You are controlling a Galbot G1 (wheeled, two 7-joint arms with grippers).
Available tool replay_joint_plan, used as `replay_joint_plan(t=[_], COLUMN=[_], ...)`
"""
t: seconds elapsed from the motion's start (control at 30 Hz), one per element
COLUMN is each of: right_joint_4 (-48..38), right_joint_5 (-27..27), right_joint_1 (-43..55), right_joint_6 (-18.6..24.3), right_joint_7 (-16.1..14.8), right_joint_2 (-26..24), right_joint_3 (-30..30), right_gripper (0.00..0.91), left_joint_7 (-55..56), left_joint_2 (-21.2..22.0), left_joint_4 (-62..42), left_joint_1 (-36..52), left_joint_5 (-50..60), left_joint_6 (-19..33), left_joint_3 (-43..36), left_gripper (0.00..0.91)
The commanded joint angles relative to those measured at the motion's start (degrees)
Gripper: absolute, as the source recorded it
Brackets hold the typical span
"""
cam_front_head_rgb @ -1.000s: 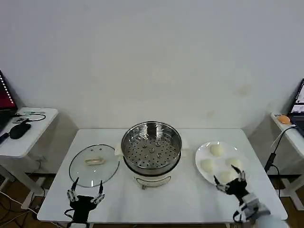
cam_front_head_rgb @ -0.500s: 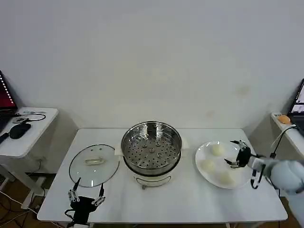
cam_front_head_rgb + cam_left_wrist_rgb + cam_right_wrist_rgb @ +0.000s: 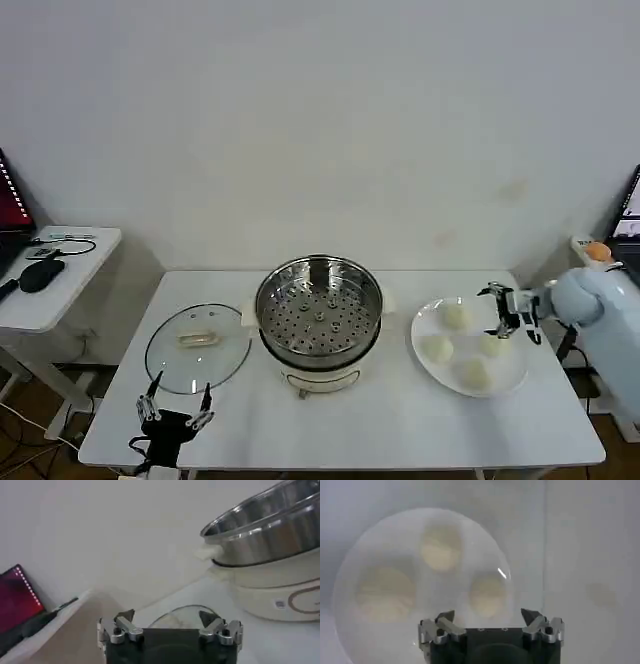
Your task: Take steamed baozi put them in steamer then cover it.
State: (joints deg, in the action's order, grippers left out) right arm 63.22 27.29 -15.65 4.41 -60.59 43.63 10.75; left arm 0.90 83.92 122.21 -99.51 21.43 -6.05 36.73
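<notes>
Right tool (image 3: pixel 508 310) fingers apart, empty, hovering over worktop's right edge — four baozi (image 3: pixel 437 347) on plate (image 3: pixel 425 372) just inward; probably closest to far-right bun. Steamer (image 3: pixel 319 305) mid-worktop, uncovered. Left tool (image 3: pixel 172 416) apart, parked at front-left edge — cover (image 3: pixel 198 346) beside.

From the left wrist, the round shiny stainless-steel steamer on its white base (image 3: pixel 270 545) runs off the edge, and the round clear glass cover (image 3: pixel 175 617) sits half hidden behind the left gripper (image 3: pixel 170 625). From the right wrist, the small cream-white steamed baozi (image 3: pixel 440 550) on the flat white plate (image 3: pixel 350 580) are blurred.
</notes>
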Motion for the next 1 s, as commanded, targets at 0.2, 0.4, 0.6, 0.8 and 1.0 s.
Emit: replay_joint_plan(t=[0.2, 0.4, 0.6, 0.8, 1.0], right_joint_4=[-19.35, -20.32, -21.77, -24.45, -24.87], right_joint_5=[4.8, 5.3, 6.14, 8.35, 9.45], right_joint_1=[11.65, 10.78, 10.13, 10.11, 10.33], right_joint_6=[2.1, 1.93, 1.64, 1.72, 1.45], right_joint_7=[-0.52, -0.04, 1.97, 3.2, 2.78], right_joint_2=[11.35, 13.37, 14.25, 15.86, 15.94], right_joint_3=[9.84, 10.32, 9.96, 8.65, 8.89], right_gripper=[0.907, 0.907, 0.907, 0.907, 0.907], left_joint_7=[-0.7, -0.81, -1.29, -1.2, -1.24], left_joint_2=[-0.36, -0.53, -0.54, -0.37, -0.33], left_joint_4=[0.0, -0.01, 0.35, 0.19, 0.45], left_joint_1=[0.18, -0.21, -0.75, -0.96, -1.11], left_joint_5=[-0.56, -1.01, -2.53, -2.26, -2.18], left_joint_6=[0.13, 0.41, 1.1, 1.21, 1.16], left_joint_3=[2.04, 2.75, 2.69, 2.75, 3.04], left_gripper=[0.907, 0.907, 0.907, 0.907, 0.907])
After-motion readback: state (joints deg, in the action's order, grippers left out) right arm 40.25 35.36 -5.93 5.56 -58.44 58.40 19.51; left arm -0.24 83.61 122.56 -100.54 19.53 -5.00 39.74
